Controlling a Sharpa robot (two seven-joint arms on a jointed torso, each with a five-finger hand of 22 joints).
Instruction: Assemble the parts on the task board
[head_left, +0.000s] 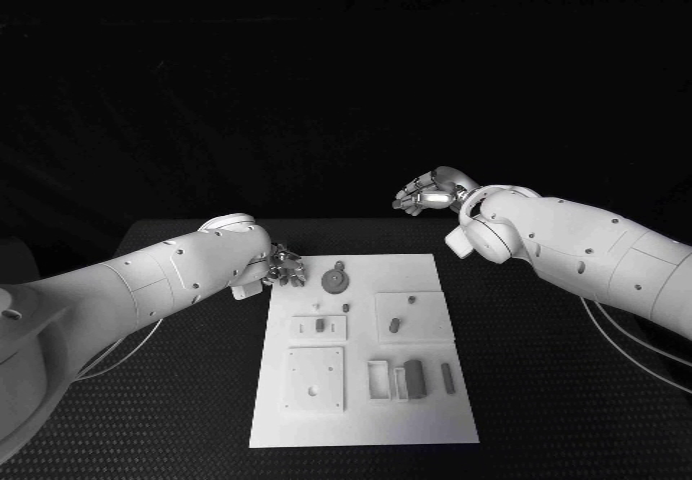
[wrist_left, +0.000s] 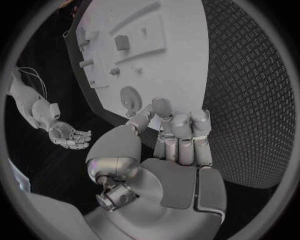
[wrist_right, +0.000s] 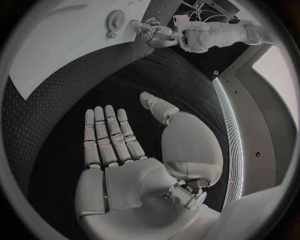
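The white task board (head_left: 361, 400) lies in the middle of the black table. A round toothed part (head_left: 336, 280) sits near its far edge, also seen in the left wrist view (wrist_left: 131, 95) and the right wrist view (wrist_right: 115, 21). Small parts lie on the raised plates and the board: a short piece (head_left: 320, 324), an oval piece (head_left: 395, 323), a dark block (head_left: 414, 378) and a thin bar (head_left: 447, 375). My left hand (head_left: 281, 268) hovers at the board's far left corner, just left of the round part, its fingers (wrist_left: 181, 132) loosely bent and holding nothing. My right hand (head_left: 430, 192) is raised beyond the table's far edge, palm (wrist_right: 119, 145) flat, empty.
The board (wrist_left: 181, 65) carries several raised square plates, one (head_left: 316, 378) at the near left and a slotted frame (head_left: 384, 380) beside the block. Bare black table (head_left: 577, 400) runs along both sides of the board. Cables (head_left: 635, 350) hang under the right arm.
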